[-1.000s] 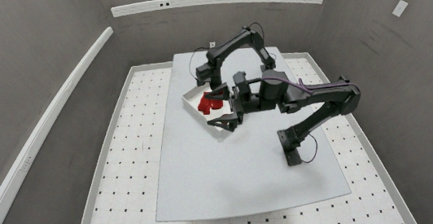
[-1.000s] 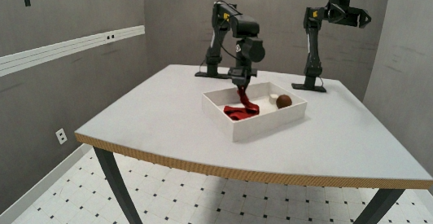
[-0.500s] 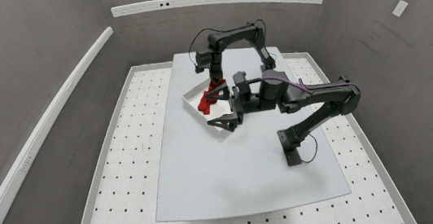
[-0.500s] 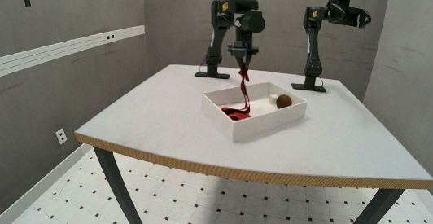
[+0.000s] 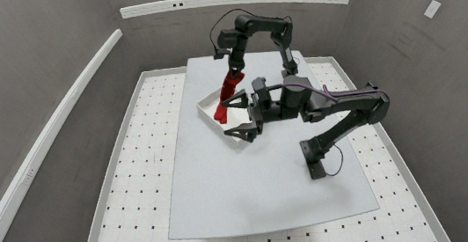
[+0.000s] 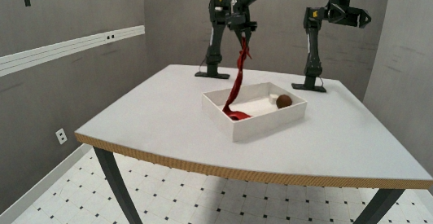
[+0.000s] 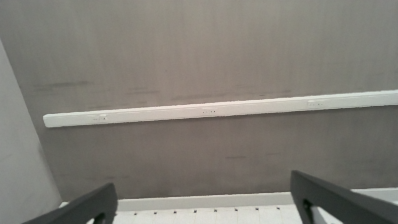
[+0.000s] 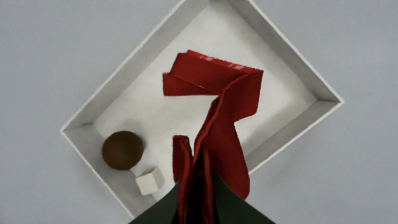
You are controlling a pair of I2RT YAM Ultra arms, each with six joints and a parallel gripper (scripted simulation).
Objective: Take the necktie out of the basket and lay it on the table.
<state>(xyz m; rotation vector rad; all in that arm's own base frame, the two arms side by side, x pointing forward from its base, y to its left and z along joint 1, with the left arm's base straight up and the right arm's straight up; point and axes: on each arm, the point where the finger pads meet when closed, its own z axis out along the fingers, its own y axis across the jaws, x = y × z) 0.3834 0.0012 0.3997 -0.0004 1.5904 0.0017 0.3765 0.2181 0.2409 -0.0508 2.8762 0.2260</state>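
The red necktie [image 5: 228, 93] [image 6: 237, 86] [image 8: 227, 145] hangs from my right gripper [image 5: 236, 73] [image 6: 243, 37] [image 8: 201, 180], which is shut on it high above the basket. Its lower part lies folded on the floor of the white basket [image 6: 268, 124] [image 8: 131, 70], which stands flat on the table. A brown ball [image 6: 284, 101] [image 8: 123, 150] and a small white cube [image 6: 273, 98] [image 8: 150, 181] lie in the basket near one corner. My left gripper [image 5: 224, 119] [image 7: 202, 186] is open and empty, raised well above the table and away from the tie.
The pale table [image 5: 211, 189] [image 6: 142, 114] extends around the basket on all sides. Both arm bases stand along one edge of it. In the top view, my left arm covers part of the basket. The left wrist view shows the wall and floor.
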